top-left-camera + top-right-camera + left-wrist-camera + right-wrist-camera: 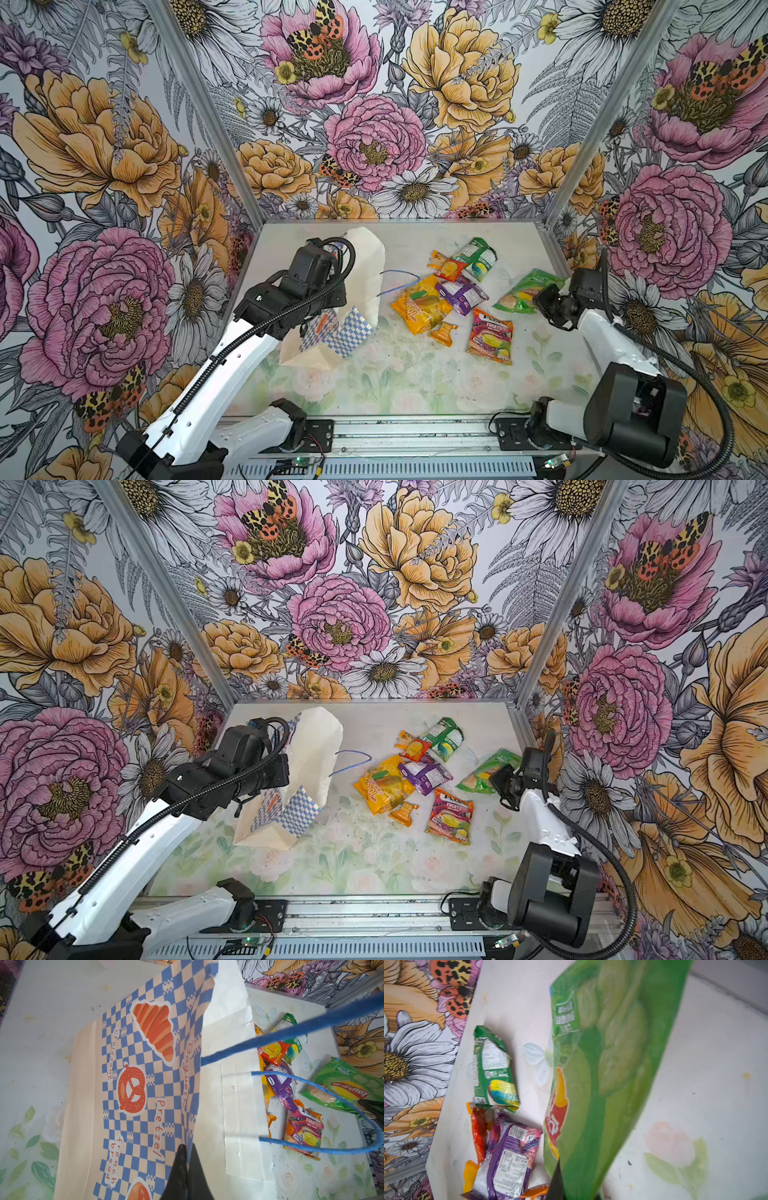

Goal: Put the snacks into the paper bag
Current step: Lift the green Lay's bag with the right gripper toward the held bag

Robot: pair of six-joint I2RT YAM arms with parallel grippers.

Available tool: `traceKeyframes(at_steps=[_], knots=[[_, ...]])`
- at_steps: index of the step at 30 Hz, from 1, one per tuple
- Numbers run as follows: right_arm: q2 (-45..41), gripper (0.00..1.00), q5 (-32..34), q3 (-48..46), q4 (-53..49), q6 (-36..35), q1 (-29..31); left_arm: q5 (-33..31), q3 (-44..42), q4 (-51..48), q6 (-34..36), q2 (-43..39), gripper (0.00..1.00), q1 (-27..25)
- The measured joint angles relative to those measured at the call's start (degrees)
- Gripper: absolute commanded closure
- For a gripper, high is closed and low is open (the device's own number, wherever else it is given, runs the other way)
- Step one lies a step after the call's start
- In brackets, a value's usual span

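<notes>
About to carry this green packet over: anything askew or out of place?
Yes. The paper bag lies on its side, not upright, mouth toward the snacks, checkered wall pinched by the left gripper. One blue cord handle loops out toward them.

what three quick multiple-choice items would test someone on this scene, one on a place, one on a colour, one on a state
1. In a top view, where does the bag lie relative to the loose snacks?
A. left of them
B. right of them
C. on top of them

2. What colour is the Lay's packet at the right gripper?
A. purple
B. green
C. red

3. What is the left gripper doing?
A. hanging open over the snacks
B. pinching the bag's wall
C. shut on a snack

Key:
1 A, both top views show the bag left of the snacks.
2 B, the right wrist view shows it green.
3 B, the left wrist view shows its jaws closed on the checkered wall.
</notes>
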Motion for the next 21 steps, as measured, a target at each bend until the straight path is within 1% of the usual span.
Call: traceKeyframes(at_steps=[8, 12, 21], knots=[[-8.5, 1.00, 1.8, 15.6, -10.7, -3.3, 10.9, -2.3, 3.6, 0.0, 0.0, 2.8, 1.00, -4.1], [-9.2, 1.00, 2.0, 23.1, -14.3, -4.0, 16.5, -2.9, 5.1, 0.0, 0.0, 3.8, 1.00, -5.3], [-7.9, 1.00, 3.8, 33.5, -17.8, -2.5, 35.2, -3.3, 6.2, 0.0, -0.5, 6.0, 1.00, -7.7]])
